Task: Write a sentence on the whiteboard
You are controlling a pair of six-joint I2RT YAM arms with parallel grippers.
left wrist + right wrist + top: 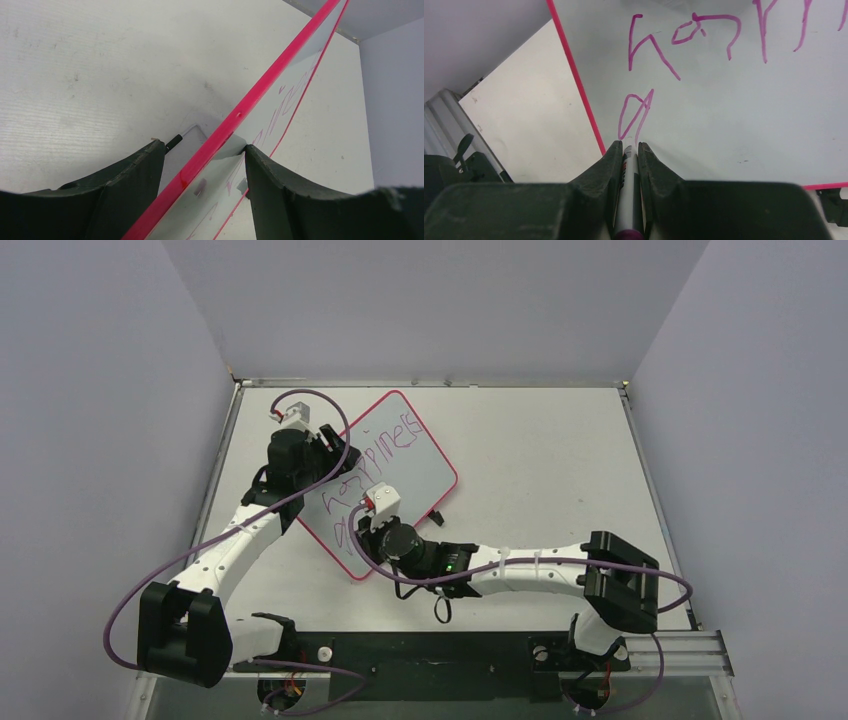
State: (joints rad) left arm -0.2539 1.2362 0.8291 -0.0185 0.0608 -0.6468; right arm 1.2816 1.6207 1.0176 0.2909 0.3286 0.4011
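Writing is under way, by the look of it, with a second line just begun. On the big white tabletop (560,470) the glossy white rectangular whiteboard with its thin red-pink frame (425,475) lies turned like a diamond, toward ten o'clock of the table's middle. The scrawled purple marker sentence (390,445) climbs across it toward one o'clock. The left arm reaches from its base at seven o'clock up to the board's ten o'clock edge. The right arm lies low, forearm stretched toward nine o'clock, wrist over the board's six o'clock corner. The left gripper (202,147) stands well open, fingers straddling the pink frame, one on the table side, one on the board side; whether it presses the board I cannot tell. The right gripper (629,145) is clamped tight on a slim white marker with a purple end (628,195), its tip hidden between the fingers, just beneath a looped purple letter (643,117). Next, I judge, the nib must travel toward one o'clock in light, steady contact without the board sliding.
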